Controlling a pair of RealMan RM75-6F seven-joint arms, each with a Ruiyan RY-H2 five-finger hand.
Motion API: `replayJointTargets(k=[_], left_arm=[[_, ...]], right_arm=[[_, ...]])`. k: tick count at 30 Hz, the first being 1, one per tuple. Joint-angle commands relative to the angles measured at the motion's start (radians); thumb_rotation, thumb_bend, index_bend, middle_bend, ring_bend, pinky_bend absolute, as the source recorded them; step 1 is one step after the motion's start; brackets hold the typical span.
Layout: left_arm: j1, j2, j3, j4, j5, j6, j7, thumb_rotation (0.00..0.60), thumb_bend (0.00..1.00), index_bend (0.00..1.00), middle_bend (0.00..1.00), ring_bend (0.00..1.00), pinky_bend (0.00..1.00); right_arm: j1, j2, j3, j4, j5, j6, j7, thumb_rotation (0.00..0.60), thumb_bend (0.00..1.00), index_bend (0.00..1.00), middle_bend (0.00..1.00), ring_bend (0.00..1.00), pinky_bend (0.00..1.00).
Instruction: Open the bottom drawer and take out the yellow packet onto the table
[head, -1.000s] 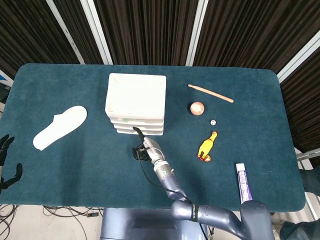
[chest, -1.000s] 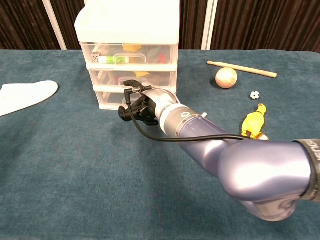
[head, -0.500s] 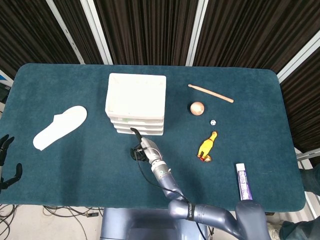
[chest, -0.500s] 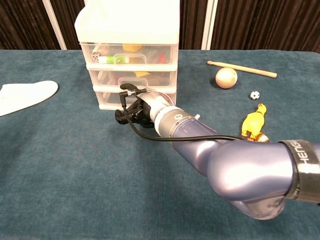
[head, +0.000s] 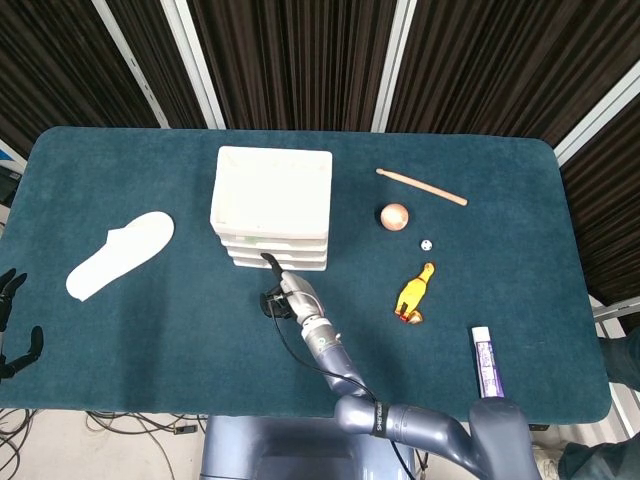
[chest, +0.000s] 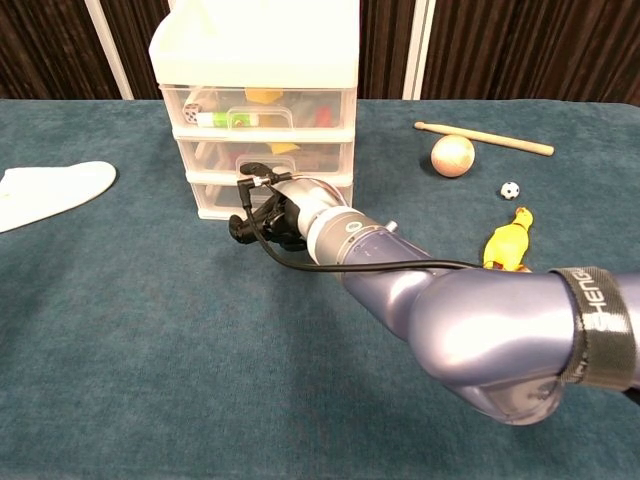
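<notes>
The white three-drawer unit (head: 272, 205) stands left of the table's middle. In the chest view all its drawers are closed, and the bottom drawer (chest: 215, 196) is partly covered by my right hand (chest: 265, 212). That hand (head: 277, 297) sits right at the bottom drawer's front with its fingers curled in and one finger raised against the drawer face. Whether it hooks the handle is unclear. Yellow items (chest: 285, 148) show through the upper two drawers; the yellow packet in the bottom drawer is hidden. My left hand (head: 12, 322) hangs over the table's left end with its fingers apart, holding nothing.
A white insole-shaped piece (head: 120, 253) lies left of the drawers. To the right are a wooden stick (head: 421, 186), a tan ball (head: 394, 216), a tiny soccer ball (head: 426, 244), a yellow rubber chicken (head: 413, 293) and a purple tube (head: 486, 364).
My right hand has shifted slightly left and closer to the bottom drawer's front. The drawers stay closed and the left hand has not moved.
</notes>
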Motion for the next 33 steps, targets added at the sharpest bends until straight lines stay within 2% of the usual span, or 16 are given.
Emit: replayJointTargets(k=[1, 15, 23, 33], left_arm=[[0.0, 0.0, 0.0, 0.001, 0.0, 0.0, 0.0, 0.6, 0.51, 0.03, 0.0, 0.0, 0.0], [0.001, 0.001, 0.001, 0.001, 0.001, 0.0, 0.0, 0.6, 0.51, 0.03, 0.0, 0.0, 0.0], [0.001, 0.001, 0.001, 0.001, 0.001, 0.0, 0.0, 0.6, 0.51, 0.03, 0.0, 0.0, 0.0], [0.001, 0.001, 0.002, 0.001, 0.002, 0.0, -0.001, 0.6, 0.51, 0.03, 0.0, 0.0, 0.0]], right_arm=[[0.005, -0.001, -0.001, 0.003, 0.001, -0.005, -0.001, 0.6, 0.62, 0.0, 0.91, 1.0, 1.0], [0.036, -0.009, 0.002, 0.028, 0.003, -0.027, -0.007, 0.6, 0.62, 0.01, 0.91, 1.0, 1.0], [0.029, 0.003, -0.009, 0.012, -0.005, -0.043, 0.014, 0.6, 0.62, 0.08, 0.91, 1.0, 1.0], [-0.006, 0.033, -0.053, -0.045, -0.053, -0.044, 0.057, 0.6, 0.62, 0.1, 0.91, 1.0, 1.0]])
